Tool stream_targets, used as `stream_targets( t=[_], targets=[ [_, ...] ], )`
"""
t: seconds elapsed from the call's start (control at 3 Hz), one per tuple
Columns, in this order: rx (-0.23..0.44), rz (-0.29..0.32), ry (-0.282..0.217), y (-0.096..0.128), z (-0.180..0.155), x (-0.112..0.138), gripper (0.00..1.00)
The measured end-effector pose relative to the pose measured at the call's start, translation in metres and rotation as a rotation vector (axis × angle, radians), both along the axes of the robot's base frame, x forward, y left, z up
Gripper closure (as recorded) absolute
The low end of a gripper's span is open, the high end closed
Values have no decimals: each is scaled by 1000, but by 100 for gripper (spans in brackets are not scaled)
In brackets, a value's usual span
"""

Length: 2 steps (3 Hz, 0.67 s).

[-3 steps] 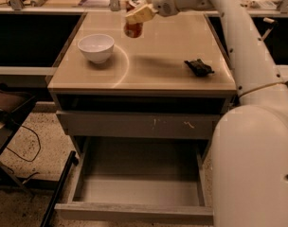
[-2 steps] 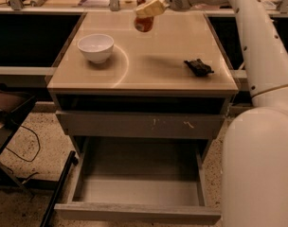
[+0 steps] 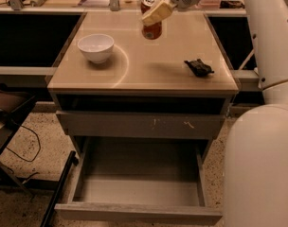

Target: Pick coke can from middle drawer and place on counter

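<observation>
Pick done: gripper (image 3: 153,15) clamps can (image 3: 152,30) top ctr of frame, above desk (image 3: 148,74). Drawer (image 3: 139,193) empty. Left: set down, release.

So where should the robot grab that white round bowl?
Probably by the rim, from straight above: the white round bowl stands upright and open on the glossy tan counter, so one finger can go inside and one outside its thin wall. Right now the gripper is above the counter's back part, shut on the small red soda can.
</observation>
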<state>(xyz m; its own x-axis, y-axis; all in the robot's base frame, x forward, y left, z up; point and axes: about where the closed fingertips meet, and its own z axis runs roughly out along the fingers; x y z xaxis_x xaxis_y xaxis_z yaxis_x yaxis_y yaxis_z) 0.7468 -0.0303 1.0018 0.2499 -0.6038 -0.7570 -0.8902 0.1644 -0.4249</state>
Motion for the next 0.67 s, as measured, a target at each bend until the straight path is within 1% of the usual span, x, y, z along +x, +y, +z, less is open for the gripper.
stream_targets(
  t=[0.33, 0.67],
  targets=[
    [0, 70, 44, 12, -19, -21, 100],
    [-4, 81, 58, 18, -26, -23, 100]
  ],
)
